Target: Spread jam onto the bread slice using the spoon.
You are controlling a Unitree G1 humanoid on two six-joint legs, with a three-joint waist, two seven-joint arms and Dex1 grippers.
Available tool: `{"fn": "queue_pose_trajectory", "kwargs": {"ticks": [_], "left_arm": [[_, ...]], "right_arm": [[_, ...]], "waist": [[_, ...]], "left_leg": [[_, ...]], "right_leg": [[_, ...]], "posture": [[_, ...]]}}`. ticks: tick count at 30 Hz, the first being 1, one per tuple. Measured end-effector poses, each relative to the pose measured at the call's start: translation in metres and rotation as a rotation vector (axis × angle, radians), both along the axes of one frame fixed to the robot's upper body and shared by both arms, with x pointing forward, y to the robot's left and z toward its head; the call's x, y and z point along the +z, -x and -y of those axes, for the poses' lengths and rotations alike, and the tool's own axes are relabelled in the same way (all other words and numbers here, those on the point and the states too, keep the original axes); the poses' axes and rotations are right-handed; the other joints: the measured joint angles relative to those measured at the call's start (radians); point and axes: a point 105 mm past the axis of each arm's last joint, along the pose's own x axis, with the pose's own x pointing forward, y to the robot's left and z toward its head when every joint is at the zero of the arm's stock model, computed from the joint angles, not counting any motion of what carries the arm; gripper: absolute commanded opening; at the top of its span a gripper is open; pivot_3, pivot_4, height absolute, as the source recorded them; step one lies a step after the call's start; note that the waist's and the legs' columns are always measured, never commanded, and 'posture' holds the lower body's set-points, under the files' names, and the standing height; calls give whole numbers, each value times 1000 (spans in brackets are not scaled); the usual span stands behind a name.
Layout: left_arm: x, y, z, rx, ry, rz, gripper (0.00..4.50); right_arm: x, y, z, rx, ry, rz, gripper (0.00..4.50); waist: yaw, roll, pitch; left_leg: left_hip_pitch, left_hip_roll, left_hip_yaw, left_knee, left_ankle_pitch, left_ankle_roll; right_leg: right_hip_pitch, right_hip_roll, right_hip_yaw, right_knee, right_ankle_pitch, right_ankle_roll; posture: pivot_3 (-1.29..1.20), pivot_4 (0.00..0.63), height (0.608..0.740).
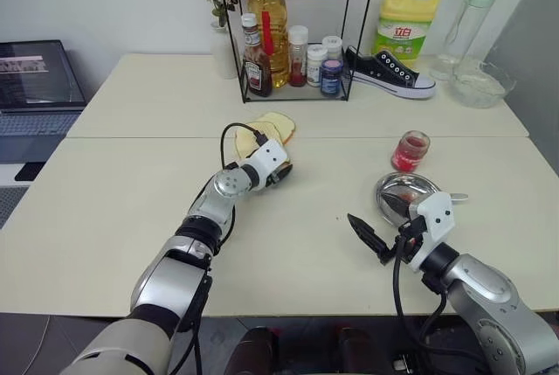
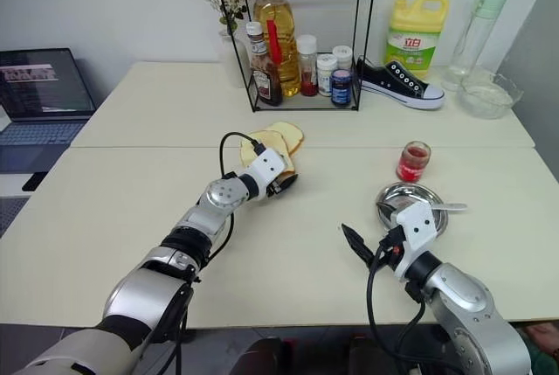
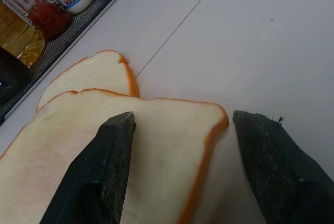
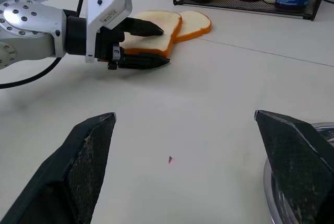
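Two overlapping slices lie mid-table in front of the rack. The nearer, larger one is the bread slice. My left gripper is open and straddles its crust edge. One finger is above the slice, the other by its rim at table level. The spoon rests in a round steel dish, with its handle sticking out to the right. A reddish patch shows in the dish; I cannot tell whether it is jam. My right gripper hovers open and empty just left of the dish.
A small red-tinted glass jar stands behind the dish. A wire rack of bottles, a sneaker, a yellow detergent bottle and a glass bowl line the back. A laptop sits at the far left.
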Motion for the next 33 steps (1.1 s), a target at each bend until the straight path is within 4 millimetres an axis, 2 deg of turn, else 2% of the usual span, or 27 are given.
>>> {"fn": "queue_pose_trajectory", "kwargs": {"ticks": [4,11,18,23,25,29,33], "left_arm": [[-1,-1,3,1,25,-6,2269],[2,0,3,-9,48,12,37],[5,0,-1,-7,52,23,37],[19,6,2,-82,139,24,37],[26,19,9,-183,166,18,37],[29,67,17,-405,173,-76,37],[22,103,16,-478,135,-211,37]], "right_arm": [[1,-1,1,-8,-7,5,4500],[3,-2,3,-22,-16,11,4500],[6,-4,5,-35,-21,21,4500],[7,-5,4,-35,-25,24,4500],[7,-6,4,-36,-28,23,4500],[5,-6,4,-41,-43,14,4500],[5,-6,4,-45,-55,9,4500]], "waist": [[2,0,0],[1,0,0],[0,0,0],[-2,0,0],[-3,0,0],[-12,0,0],[-15,1,0]], "left_leg": [[-1,0,0,2,0,0],[-1,0,0,3,0,0],[-1,0,0,4,0,0],[-2,0,0,4,0,0],[-2,0,0,4,0,0],[-2,1,0,4,0,-1],[-1,1,-1,5,0,0]], "right_leg": [[0,0,0,1,0,0],[-1,0,0,2,0,0],[-2,0,0,4,0,0],[-2,0,1,4,0,0],[-2,0,2,4,0,0],[-2,0,4,4,0,0],[-1,0,3,5,0,0]], "posture": [[0,150,740],[0,150,740],[0,150,740],[0,150,740],[0,150,740],[0,150,740],[0,150,740]]}}
